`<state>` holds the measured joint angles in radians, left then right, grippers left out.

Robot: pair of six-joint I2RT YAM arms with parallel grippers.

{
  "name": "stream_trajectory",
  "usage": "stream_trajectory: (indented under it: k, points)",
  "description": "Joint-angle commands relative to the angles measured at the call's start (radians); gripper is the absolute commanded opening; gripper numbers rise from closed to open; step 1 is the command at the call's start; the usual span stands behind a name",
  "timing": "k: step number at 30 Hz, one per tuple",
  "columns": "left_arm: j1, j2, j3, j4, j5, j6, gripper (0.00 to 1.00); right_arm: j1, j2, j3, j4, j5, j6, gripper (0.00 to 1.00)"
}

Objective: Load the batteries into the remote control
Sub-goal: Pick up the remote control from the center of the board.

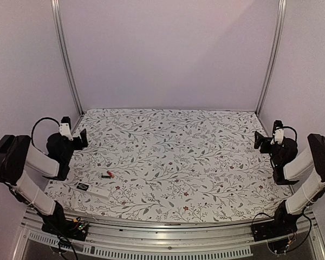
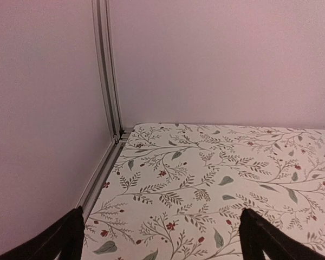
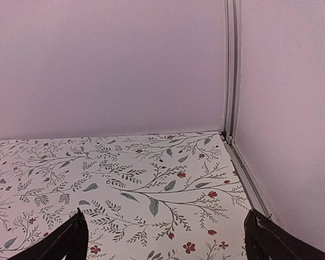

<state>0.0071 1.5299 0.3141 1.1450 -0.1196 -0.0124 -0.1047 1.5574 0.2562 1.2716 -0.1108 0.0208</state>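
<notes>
While my left gripper (image 1: 82,138) and right gripper (image 1: 259,141) are hanging released and empty, I am standing at the first step, the pick. Both batteries (image 1: 107,175) are lying just beyond the remote (image 1: 95,190), near the table's (image 1: 179,157) left edge. By my judgement, the next move is calling for the left gripper to descend over one battery.

Left arm (image 1: 40,162), right arm (image 1: 301,165): black joints, white link shells, black cable loops (image 1: 39,124) at wrists, black wired bases (image 1: 62,220). End effector fingers (image 2: 59,244) matte black.
</notes>
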Motion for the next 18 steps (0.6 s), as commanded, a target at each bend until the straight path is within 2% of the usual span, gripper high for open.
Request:
stream_trajectory:
  k: [1,6,7,9,10,12,14,16,18]
  points:
    - [0.012,0.003,0.010,-0.010,0.011,-0.004,1.00,0.004,-0.038,0.027,-0.083,0.031,-0.004,0.99]
    - [0.016,0.007,0.027,-0.035,0.073,0.011,1.00,-0.010,-0.193,0.100,-0.314,0.047,0.020,0.99]
    - [0.030,0.011,0.048,-0.063,0.104,0.011,1.00,-0.013,-0.215,0.110,-0.338,0.061,0.057,0.99]
    - [0.042,0.012,0.152,-0.233,0.164,0.011,1.00,-0.016,-0.279,0.136,-0.392,0.071,0.144,0.99]
    - [0.038,0.005,0.209,-0.329,0.133,0.001,1.00,-0.017,-0.298,0.151,-0.419,0.048,0.165,0.99]
    - [0.033,-0.035,0.293,-0.468,-0.069,-0.106,1.00,-0.017,-0.343,0.182,-0.472,-0.010,0.191,0.99]
    - [0.042,-0.111,0.308,-0.515,-0.125,-0.234,1.00,-0.017,-0.372,0.222,-0.529,-0.068,0.218,0.99]
    - [0.004,-0.192,0.314,-0.609,-0.264,-0.379,0.99,-0.017,-0.389,0.270,-0.624,-0.109,0.247,0.99]
    - [-0.062,-0.257,0.346,-0.907,-0.438,-0.611,0.97,-0.017,-0.387,0.317,-0.694,-0.187,0.282,0.99]
